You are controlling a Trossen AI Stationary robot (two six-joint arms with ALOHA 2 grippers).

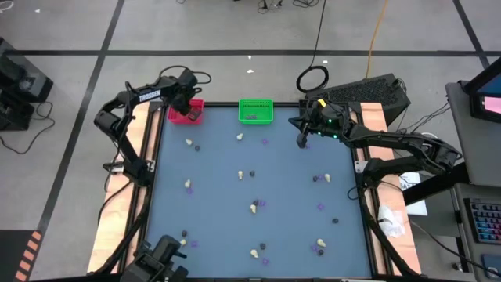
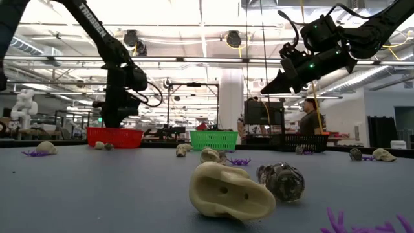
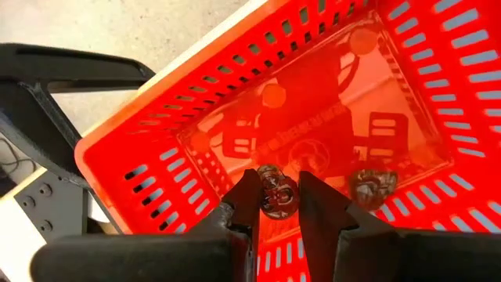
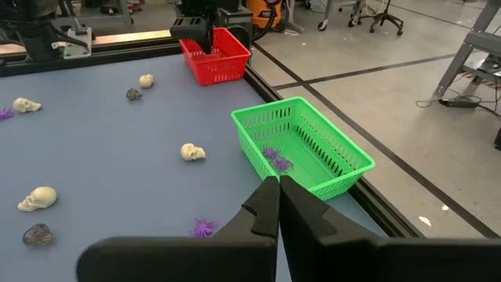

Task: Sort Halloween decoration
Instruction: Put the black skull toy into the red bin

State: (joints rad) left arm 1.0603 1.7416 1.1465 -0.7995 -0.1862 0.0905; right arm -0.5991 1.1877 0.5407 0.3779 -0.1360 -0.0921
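Overhead, the left gripper (image 3: pixel 278 205) is pinching a glossy dark skull trinket (image 3: pixel 277 193) between slightly parted fingers above the slatted red plastic bin (image 1: pixel 185 111) at eleven o'clock; the right gripper (image 4: pixel 278 196), fingers closed and empty, is hovering beside the green bin (image 4: pixel 301 146), other trinkets dotting the matte table (image 1: pixel 219 196).

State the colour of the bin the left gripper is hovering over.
Red. The bin under the left gripper shows best in the left wrist view.

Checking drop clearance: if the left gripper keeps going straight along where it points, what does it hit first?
The left gripper, holding a dark skull trinket, points down into the red bin. First contact looks like the bin's floor, beside another dark skull; depth is hard to judge.
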